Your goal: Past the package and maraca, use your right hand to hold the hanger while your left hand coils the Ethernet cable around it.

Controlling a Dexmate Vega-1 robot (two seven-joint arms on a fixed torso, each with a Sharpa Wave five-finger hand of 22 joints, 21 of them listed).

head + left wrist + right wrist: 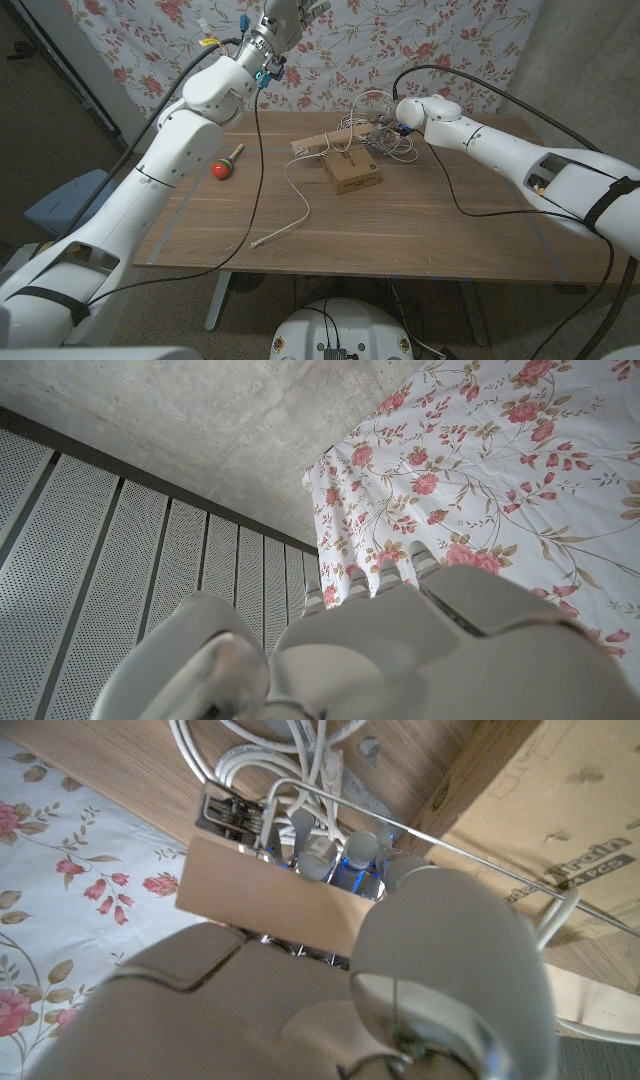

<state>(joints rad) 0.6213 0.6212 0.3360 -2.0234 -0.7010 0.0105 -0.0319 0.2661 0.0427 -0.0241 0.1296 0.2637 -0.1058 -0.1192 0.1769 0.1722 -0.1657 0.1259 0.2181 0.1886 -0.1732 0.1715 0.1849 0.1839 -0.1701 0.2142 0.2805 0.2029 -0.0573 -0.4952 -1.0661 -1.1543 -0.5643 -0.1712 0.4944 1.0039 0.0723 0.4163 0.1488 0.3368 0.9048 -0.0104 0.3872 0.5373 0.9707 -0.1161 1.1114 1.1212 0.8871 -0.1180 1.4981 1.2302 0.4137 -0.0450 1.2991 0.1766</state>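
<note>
Fingers of my right hand (pixel 400 118) grip the hanger (pixel 262 904) beyond the package (pixel 351 172); left hand (pixel 283 18) raised high, grip unclear. Loose Ethernet cable (pixel 297 195) could slide off the worktop (pixel 450 240).

On the table (pixel 420 230) there is one cardboard package (pixel 351 171), one maraca (pixel 226 163), one wooden hanger (pixel 325 143) and one white cable (pixel 296 196). Two robot arms reach in, so two hands: the left hand (pixel 285 18) and the right hand (pixel 398 118).
</note>
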